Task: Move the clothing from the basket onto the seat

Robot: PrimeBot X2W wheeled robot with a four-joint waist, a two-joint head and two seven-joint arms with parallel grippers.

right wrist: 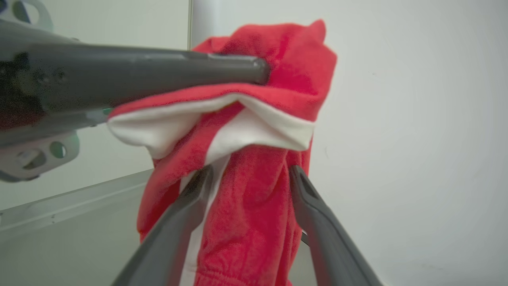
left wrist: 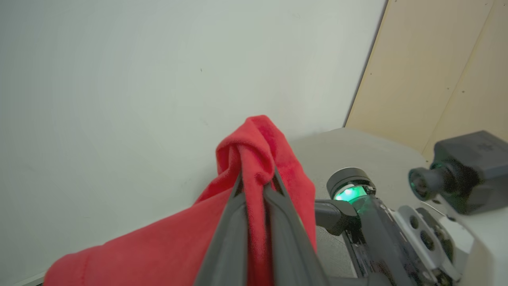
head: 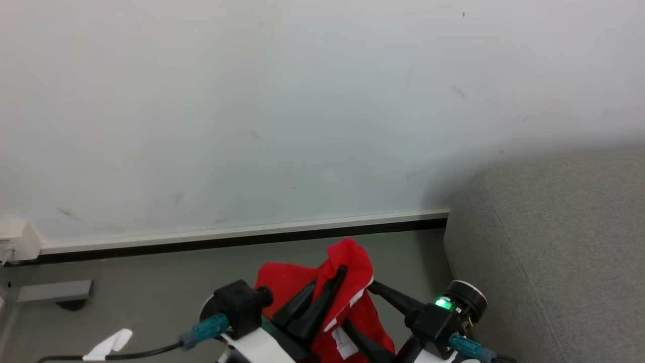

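Two grippers here: your left gripper has its jaws clamped on the red garment, lower centre of the head view, left of the grey sofa. Your right gripper has jaws gaping wide, straddling it.

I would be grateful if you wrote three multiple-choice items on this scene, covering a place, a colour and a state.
1. In the head view, on which side of the clothing is the sofa?
A left
B right
C below

2. Besides red, the clothing shows:
A blue
B white
C black

3. The left gripper is:
A wide open
B shut on nothing
C shut on the clothing

Answers:
1 B, grey upholstery stands at the right.
2 B, white panels show in the right wrist view.
3 C, its fingers pinch a red fold.
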